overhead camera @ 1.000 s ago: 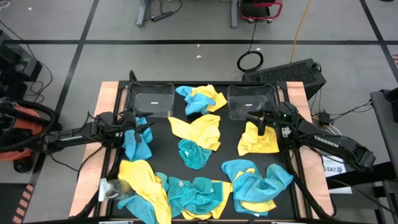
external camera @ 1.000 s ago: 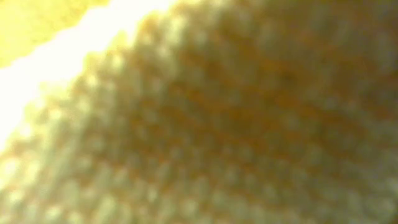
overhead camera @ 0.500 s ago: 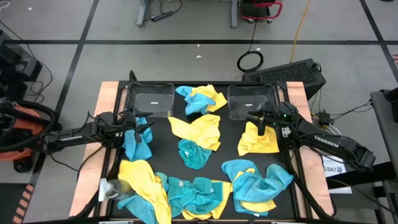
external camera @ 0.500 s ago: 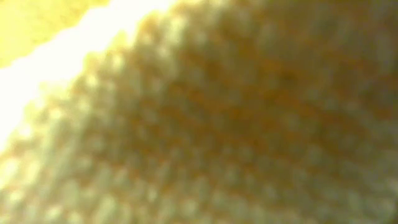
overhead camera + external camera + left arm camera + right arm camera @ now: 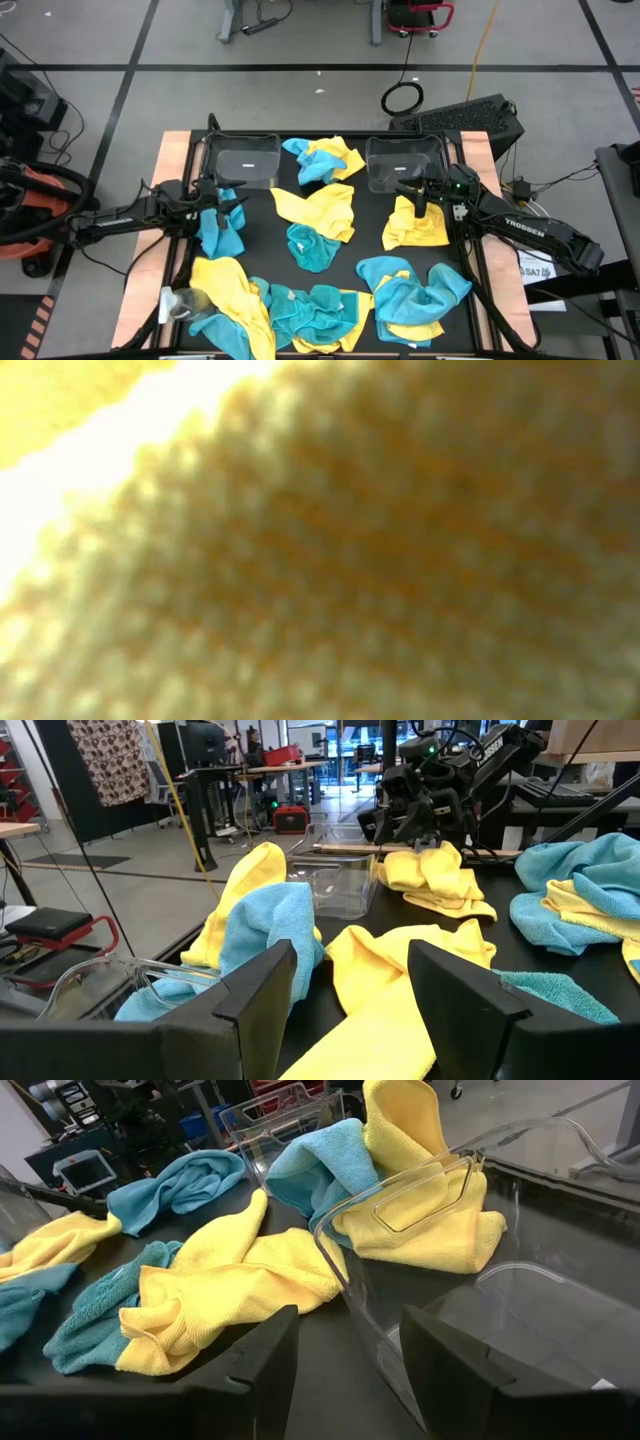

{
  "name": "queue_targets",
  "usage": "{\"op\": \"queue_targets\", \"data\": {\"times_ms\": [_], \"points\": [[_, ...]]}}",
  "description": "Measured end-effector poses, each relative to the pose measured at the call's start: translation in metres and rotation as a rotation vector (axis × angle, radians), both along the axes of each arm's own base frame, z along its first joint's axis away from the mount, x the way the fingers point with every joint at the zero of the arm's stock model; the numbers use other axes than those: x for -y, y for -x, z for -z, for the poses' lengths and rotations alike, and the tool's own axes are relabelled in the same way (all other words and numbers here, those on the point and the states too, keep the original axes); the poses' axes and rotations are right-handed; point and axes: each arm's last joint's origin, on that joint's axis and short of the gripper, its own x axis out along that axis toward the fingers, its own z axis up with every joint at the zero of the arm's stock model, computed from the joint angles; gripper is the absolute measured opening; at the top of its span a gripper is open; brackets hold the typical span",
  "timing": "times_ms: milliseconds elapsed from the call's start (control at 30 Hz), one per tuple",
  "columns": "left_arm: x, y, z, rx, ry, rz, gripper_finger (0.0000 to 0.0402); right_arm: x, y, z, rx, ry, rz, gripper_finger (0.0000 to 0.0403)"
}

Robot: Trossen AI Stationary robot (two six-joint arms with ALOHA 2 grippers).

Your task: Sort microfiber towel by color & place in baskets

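- Two clear baskets sit at the table's far edge: the left basket [image 5: 243,160] and the right basket [image 5: 398,162], both without towels.
- The left gripper [image 5: 226,203] hovers over a teal towel [image 5: 221,229].
- The right gripper [image 5: 415,198] hangs above a yellow towel [image 5: 418,224].
- More yellow and teal towels lie scattered across the black table [image 5: 365,226].
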Motion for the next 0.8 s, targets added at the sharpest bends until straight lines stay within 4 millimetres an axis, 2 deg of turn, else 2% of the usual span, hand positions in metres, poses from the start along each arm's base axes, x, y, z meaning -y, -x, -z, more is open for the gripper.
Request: {"op": "queue_targets", "data": {"times_ms": [233,367,800], "points": [[0.000,0.000,0.000,0.000,0.000,0.000,0.0207,0.002,-0.002,-0.012,0.118,0.033,0.008,0.0169],[0.000,0.000,0.000,0.000,0.000,0.000,0.0207,0.001,-0.003,-0.018,0.198,-0.037,0.016,0.0169],[0.000,0.000,0.000,0.000,0.000,0.000,0.0207,-0.014,-0.008,-0.046,0.445,0.045,-0.221,0.0169]]}}
